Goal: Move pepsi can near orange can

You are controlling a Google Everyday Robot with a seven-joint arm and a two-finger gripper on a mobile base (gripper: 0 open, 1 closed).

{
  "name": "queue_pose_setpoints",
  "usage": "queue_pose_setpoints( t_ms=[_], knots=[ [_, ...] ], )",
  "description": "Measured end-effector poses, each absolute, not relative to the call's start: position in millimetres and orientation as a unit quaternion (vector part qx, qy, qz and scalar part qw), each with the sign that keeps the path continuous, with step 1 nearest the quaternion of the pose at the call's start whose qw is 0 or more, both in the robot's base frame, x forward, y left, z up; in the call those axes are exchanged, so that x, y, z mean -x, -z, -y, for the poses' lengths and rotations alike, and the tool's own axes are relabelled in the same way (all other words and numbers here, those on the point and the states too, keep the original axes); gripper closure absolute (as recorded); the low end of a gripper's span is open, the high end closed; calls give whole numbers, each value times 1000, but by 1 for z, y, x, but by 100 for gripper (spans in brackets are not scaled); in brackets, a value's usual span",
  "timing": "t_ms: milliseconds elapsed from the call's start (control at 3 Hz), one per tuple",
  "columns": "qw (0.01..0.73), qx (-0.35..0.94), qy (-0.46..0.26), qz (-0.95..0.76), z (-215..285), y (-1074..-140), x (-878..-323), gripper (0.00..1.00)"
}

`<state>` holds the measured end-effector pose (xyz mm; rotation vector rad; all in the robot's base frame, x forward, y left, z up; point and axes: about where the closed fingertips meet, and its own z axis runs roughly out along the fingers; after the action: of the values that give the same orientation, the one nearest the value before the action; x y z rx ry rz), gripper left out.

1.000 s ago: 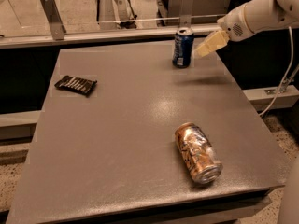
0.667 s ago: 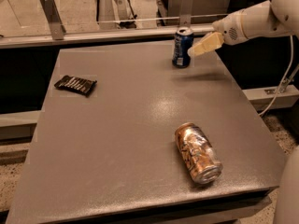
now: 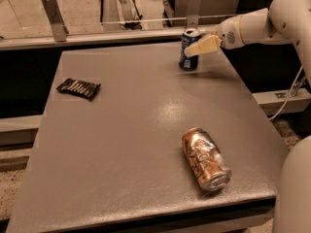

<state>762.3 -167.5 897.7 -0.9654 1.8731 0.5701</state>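
We could read no text. White marks on the pepsi can (image 3: 187,63) and pale-brown marks on the orange can (image 3: 205,159) were illegible. Gripper (image 3: 190,51) was at the pepsi can's upper right side.

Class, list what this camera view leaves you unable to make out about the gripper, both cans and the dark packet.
Camera view: the gripper, at the upper right side of the pepsi can, overlaps it; contact cannot be told.
Lettering on the pepsi can: partly covered by the gripper.
Far side of the orange can, lying on its side: hidden by its own body.
Print on the dark packet: too small to read.
The arm: cut off by the right edge.
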Motion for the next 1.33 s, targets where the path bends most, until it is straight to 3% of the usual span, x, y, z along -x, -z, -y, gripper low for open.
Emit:
queue_pose_setpoints(
  t_ms=[1000, 1333],
  knots=[
    [447, 440, -281, -726, 140, -929, -736, 88],
    [458, 473, -287, -696, 147, -953, -701, 100]
  ],
)
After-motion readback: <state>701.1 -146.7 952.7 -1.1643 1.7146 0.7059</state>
